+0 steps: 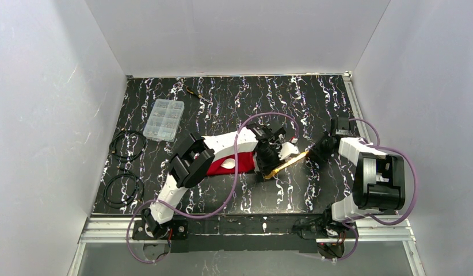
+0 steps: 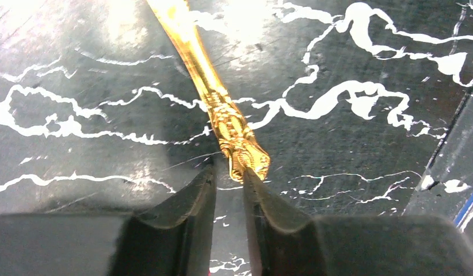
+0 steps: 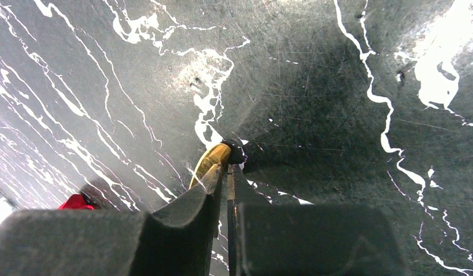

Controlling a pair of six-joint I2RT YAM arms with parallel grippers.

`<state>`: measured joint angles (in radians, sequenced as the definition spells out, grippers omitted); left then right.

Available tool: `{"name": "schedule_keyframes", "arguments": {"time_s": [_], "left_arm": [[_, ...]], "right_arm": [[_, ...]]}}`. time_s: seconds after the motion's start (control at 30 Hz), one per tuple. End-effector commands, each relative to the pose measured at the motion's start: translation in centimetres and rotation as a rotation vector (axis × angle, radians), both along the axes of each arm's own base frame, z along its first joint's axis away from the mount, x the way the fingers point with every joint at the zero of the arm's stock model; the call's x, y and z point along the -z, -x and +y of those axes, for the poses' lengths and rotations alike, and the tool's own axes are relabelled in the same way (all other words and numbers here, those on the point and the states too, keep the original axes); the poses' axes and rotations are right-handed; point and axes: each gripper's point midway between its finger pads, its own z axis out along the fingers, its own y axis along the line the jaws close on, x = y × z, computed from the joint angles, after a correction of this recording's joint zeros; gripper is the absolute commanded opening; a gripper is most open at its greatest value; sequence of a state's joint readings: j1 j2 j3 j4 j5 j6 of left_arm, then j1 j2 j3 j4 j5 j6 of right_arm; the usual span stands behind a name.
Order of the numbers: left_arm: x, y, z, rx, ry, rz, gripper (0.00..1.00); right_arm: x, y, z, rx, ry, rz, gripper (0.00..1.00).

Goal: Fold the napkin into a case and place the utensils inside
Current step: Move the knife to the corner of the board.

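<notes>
The red napkin (image 1: 245, 164) lay folded into a narrow case near the middle of the black marbled table (image 1: 315, 103), partly hidden under the left arm. A white piece, apparently the spoon (image 1: 227, 165), rested on the red cloth; whether it sat inside a fold could not be told. Just beside the case's right end lay the gold utensil (image 2: 220, 112), stretched between both arms. The right gripper (image 3: 225, 172) was pressed nearly together, pinching the utensil's rounded far end. The left gripper (image 2: 229, 172) stood narrowly spread, with the ornate handle's end at its mouth, lying against one finger and not visibly clamped.

The likeliest trouble was that hold on the handle's very end. Closing on so little metal, off-centre, could squirt the handle sideways or twist the utensil in the right gripper's pinch. With both arms on one stiff piece, any mismatch in their motion could lever it free and drop it on the table. The left arm and its purple cable (image 1: 236, 155) hung over the case, so a careless swing could drag the cloth, open the fold and shift the spoon.
</notes>
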<state>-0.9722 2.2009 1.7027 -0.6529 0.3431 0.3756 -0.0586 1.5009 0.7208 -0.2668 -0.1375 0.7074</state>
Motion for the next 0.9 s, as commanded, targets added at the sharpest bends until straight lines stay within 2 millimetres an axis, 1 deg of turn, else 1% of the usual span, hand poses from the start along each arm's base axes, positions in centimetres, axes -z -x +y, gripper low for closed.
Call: {"name": "schedule_keyframes", "arguments": {"time_s": [0.0,0.03,0.07,0.13,0.23,0.33,0.4,0.5,0.57,0.6,0.73,0.87], "left_arm": [[6.4,1.6,2.5,0.062,-0.16,0.006,0.13],[6.7,1.5,2.6,0.064,-0.164,-0.001,0.04],[6.9,1.5,2.8,0.069,-0.167,-0.003,0.0],[7.1,1.6,3.0,0.078,-0.168,-0.009,0.0],[7.3,1.5,3.3,0.096,-0.168,-0.025,0.0],[7.3,1.6,3.8,0.115,-0.165,-0.035,0.0],[7.1,1.4,3.9,0.123,-0.159,-0.06,0.0],[6.1,1.7,3.7,0.148,-0.125,-0.057,0.0],[5.0,2.3,3.5,0.186,-0.077,-0.044,0.0],[4.9,2.6,3.6,0.207,-0.065,-0.041,0.0],[5.1,3.6,4.5,0.267,-0.08,-0.007,0.0],[5.4,4.3,5.3,0.266,-0.096,0.014,0.0]], "right_arm": [[1.3,2.1,-0.6,0.006,0.041,0.063,0.17],[0.8,2.0,-0.6,0.008,0.042,0.051,0.17],[0.4,2.0,-0.6,0.01,0.039,0.041,0.17],[-0.6,1.7,-0.5,0.012,0.031,0.014,0.18],[-2.1,1.4,-0.4,0.014,0.026,-0.017,0.25],[-3.3,1.4,-0.5,0.014,0.031,-0.037,0.31],[-3.9,1.6,-0.7,0.015,0.038,-0.051,0.35],[-3.8,2.1,-0.8,0.016,0.043,-0.054,0.4],[-3.4,2.5,-0.9,0.017,0.047,-0.037,0.4],[-3.1,2.6,-0.9,0.013,0.047,-0.025,0.4],[-2.4,3.1,-0.5,-0.002,0.033,0.004,0.4],[-1.4,4.5,0.4,-0.028,-0.002,0.039,0.4]]}}
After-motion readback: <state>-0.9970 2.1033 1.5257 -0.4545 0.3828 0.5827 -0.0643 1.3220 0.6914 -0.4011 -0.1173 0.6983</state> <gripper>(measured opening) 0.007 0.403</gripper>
